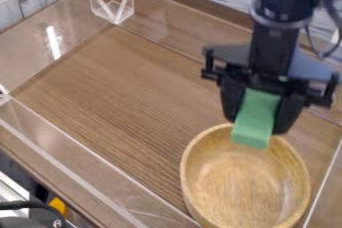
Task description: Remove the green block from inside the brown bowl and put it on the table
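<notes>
Tool [262, 114] clamps green block [258, 122] above brown bowl [201, 154] rim (table [120, 82] open leftward)

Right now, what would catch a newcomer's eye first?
The green block, pinched in the black claw, hanging in the air at right. Below it sits the wide wooden bowl, empty, at the table's lower right.
</notes>
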{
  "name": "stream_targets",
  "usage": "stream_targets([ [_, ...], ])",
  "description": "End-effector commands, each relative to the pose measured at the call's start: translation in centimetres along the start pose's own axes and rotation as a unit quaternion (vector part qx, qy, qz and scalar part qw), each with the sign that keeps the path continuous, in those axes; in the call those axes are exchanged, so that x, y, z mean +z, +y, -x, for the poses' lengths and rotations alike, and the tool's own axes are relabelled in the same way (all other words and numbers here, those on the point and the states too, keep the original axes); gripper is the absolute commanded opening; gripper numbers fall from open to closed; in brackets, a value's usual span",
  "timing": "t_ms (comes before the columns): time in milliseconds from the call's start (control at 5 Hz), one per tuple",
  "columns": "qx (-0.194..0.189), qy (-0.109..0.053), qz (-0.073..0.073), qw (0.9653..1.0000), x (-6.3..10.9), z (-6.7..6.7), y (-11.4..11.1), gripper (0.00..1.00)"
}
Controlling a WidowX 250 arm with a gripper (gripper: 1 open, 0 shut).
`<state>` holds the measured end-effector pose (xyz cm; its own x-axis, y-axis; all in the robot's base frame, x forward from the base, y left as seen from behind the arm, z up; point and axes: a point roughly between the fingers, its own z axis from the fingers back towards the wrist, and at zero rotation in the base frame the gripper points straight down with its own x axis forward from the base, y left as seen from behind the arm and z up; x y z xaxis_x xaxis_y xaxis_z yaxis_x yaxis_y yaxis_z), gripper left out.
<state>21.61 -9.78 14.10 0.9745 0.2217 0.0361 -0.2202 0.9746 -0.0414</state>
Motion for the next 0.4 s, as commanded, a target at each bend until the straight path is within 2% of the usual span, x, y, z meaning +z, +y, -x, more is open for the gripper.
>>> stream_targets([
  [0, -0.005, -0.022, 0.017, 0.9996, 1.3, 0.0, 0.7, 0.0],
  [200, -0.017, -0.025, 0.011, 0.9995, 1.0, 0.2, 2.4, 0.0],
])
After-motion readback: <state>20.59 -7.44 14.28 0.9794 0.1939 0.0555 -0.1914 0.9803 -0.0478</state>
